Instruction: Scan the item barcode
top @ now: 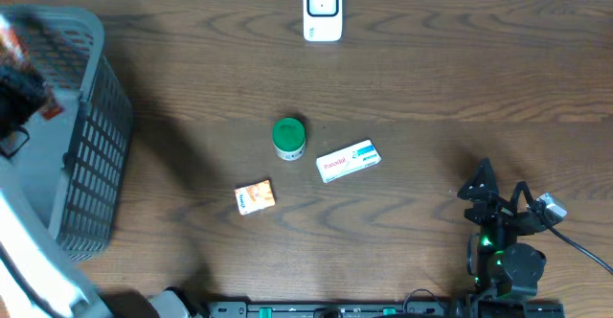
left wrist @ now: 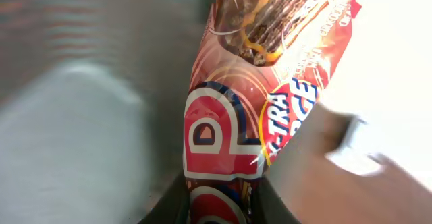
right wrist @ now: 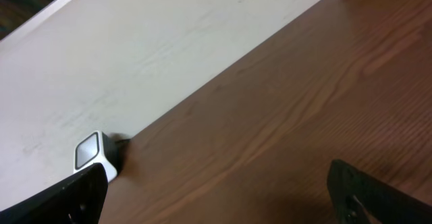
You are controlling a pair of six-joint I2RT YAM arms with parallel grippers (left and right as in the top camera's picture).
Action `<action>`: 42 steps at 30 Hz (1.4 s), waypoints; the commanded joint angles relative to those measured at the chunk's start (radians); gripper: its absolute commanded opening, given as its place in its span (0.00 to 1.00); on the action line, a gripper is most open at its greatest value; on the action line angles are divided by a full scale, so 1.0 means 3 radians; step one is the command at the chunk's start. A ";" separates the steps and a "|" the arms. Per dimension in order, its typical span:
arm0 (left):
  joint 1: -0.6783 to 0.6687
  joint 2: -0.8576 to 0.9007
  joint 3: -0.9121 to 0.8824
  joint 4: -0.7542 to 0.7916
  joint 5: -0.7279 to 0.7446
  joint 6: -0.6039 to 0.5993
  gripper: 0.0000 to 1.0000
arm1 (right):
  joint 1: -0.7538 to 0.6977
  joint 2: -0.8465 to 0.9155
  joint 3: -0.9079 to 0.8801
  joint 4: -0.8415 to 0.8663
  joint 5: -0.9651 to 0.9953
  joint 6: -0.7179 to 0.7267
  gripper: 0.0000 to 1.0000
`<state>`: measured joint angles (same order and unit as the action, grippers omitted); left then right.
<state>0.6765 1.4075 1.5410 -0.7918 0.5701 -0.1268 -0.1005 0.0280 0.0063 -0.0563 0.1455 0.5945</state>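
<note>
My left pincer point(left wrist: 219, 207) pinches the glossy red-and-brown snack wrapper point(left wrist: 226, 116) by its near end, at the grey plastic mesh basket point(top: 101, 155); its long axis points away. The white barcode scanner point(top: 323, 10) stands straight ahead at the table's far edge. My right pincer point(top: 498, 198) stands spread.

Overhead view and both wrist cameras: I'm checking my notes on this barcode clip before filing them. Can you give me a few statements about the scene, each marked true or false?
1. The left jaws are shut on a red snack packet. True.
2. The right jaws hold the white box. False: they stand open and empty, and the white box lies on the table.
3. The scanner stands at the table's far edge, opposite the arms. True.
4. The green-lidded jar sits in the basket. False: the green-lidded jar stands on the table beside the white box, and the basket is off to the left.
5. A small orange box lies on the table, apart from the jar. True.
</note>
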 commanded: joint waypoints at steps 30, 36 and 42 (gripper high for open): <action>-0.3791 0.0786 -0.0998 -0.0379 0.2417 0.0585 0.07 | -0.0036 -0.0011 -0.0003 -0.0015 -0.0003 -0.0027 0.99; -0.3877 0.1266 -0.1001 -0.0365 0.2665 0.0598 0.07 | -0.0036 -0.0011 -0.0003 -0.0015 -0.0003 -0.0027 0.99; -0.3910 0.1537 -0.1001 -0.0287 0.2797 0.0594 0.08 | -0.0036 -0.0011 -0.0003 -0.0015 -0.0003 -0.0027 0.99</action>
<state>-0.4915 1.8385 1.2366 -0.8852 1.3304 0.0315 -0.1005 0.0280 0.0063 -0.0563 0.1459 0.5945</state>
